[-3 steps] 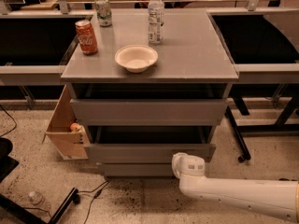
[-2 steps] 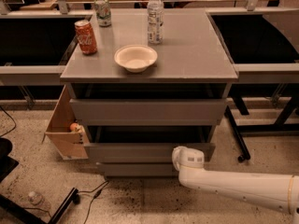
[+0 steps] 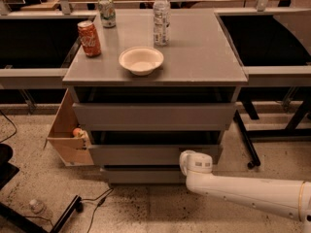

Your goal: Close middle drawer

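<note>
The middle drawer (image 3: 146,155) is the second of three grey handleless fronts on the cabinet in the camera view. It stands out a little, with a dark gap above it. The uppermost front (image 3: 153,116) is above it and the lowest front (image 3: 141,174) sits set back below. My white arm comes in from the lower right. My gripper (image 3: 190,160) is at the right part of the middle drawer's front, level with its lower edge. The wrist housing hides its tip.
On the cabinet top stand a white bowl (image 3: 141,60), a red can (image 3: 89,38), a green can (image 3: 107,11) and a water bottle (image 3: 161,16). A cardboard box (image 3: 65,140) leans at the cabinet's left. A wheeled table leg (image 3: 249,149) is right. Cables (image 3: 97,203) lie on the floor.
My arm has moved a little closer to the middle drawer's front. The drawer front has moved in a little.
</note>
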